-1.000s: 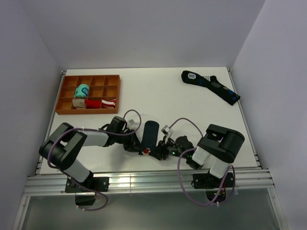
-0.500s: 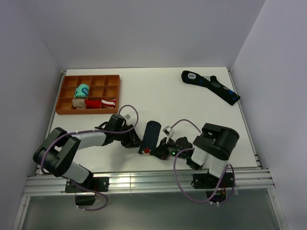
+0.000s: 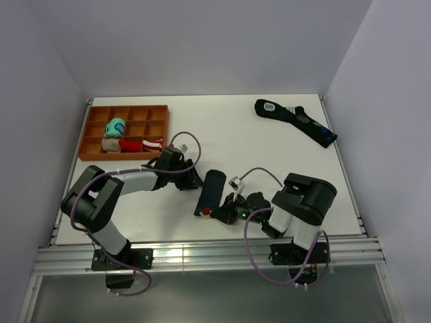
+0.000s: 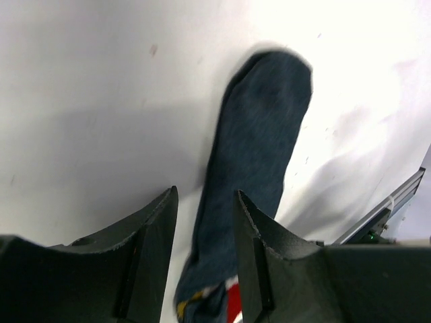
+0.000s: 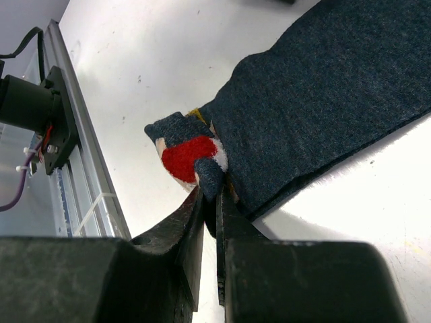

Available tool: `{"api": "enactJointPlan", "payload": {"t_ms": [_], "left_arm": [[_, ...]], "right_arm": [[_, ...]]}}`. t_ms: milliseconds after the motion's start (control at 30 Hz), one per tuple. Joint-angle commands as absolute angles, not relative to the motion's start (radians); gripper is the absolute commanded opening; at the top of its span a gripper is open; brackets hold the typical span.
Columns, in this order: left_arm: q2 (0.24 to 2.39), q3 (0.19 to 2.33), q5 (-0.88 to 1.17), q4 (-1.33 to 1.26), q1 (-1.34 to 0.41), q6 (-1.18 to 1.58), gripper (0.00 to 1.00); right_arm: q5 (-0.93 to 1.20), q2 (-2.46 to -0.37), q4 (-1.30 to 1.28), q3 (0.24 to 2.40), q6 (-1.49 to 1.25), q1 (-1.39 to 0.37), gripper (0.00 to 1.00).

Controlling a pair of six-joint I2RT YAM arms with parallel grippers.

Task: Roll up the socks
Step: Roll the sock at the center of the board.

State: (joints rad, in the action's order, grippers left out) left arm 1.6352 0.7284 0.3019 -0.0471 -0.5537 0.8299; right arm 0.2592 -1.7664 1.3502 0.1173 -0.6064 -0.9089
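Top external view: socks (image 3: 210, 190) lie flat and unrolled on the white surface (image 3: 256, 141), near its front edge, between the two arms. Right end effector (image 3: 219, 214) is clamped on the socks' near end at the red patch (image 5: 188, 156). In the right wrist view, that end is pinched and curled up off the surface. Left end effector (image 3: 193, 180) sits just beside the far end, fingers apart, gripping nothing. Rolling looks barely begun: only a first curl at the patch end is formed, and almost the whole length remains to be rolled.
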Motion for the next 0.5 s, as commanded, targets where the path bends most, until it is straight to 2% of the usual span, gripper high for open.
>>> {"api": "enactJointPlan", "payload": {"t_ms": [0,467], "left_arm": [[1.696,0.768,0.287,-0.051,-0.555,0.767,0.45],[1.848,0.880,0.146,0.089,-0.623,0.706,0.43]], "right_arm": [[0.261,-1.766,1.233,0.103,-0.584,-0.904,0.09],[0.279,-1.776,1.223,0.117,-0.584,-0.902,0.09]]}}
